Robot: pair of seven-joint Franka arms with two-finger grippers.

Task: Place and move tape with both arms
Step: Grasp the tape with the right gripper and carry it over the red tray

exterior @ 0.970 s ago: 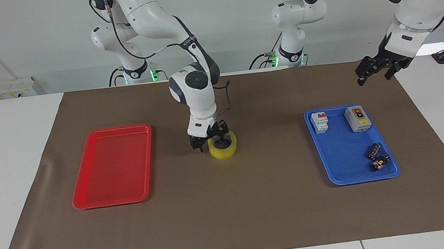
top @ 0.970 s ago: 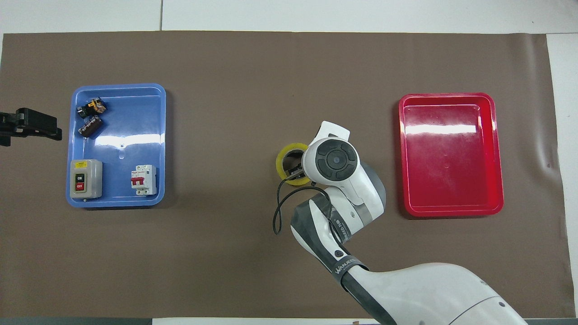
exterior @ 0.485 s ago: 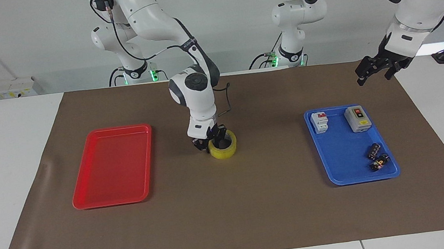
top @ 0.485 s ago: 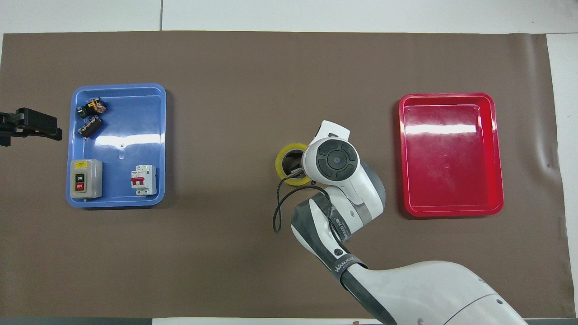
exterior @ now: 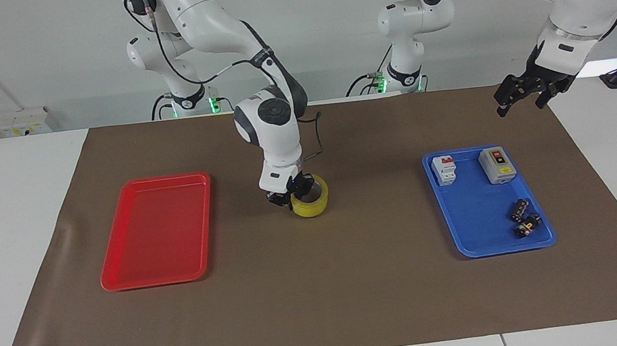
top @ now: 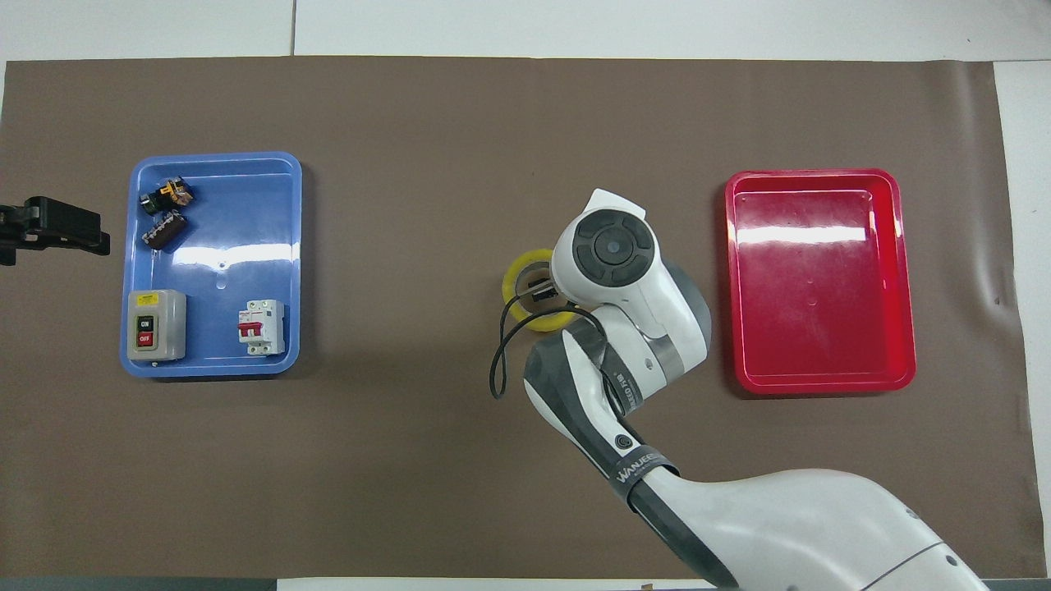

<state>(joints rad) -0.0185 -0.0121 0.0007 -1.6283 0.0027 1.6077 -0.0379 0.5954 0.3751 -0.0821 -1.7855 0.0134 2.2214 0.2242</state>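
Gripping the yellow tape (exterior: 312, 200) by its wall, your right gripper (exterior: 290, 191) sits between the red tray (exterior: 158, 230) and blue tray (exterior: 478, 235). Your left gripper (exterior: 525, 94) waits, fingers spread, above the mat's edge.

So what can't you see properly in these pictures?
- Overhead view: part of the tape roll and the right tool's grip, hidden under the right arm's wrist.
- Overhead view: left tool cut off by the edge.
- Both views: two small dark parts in the blue tray, too small to identify.
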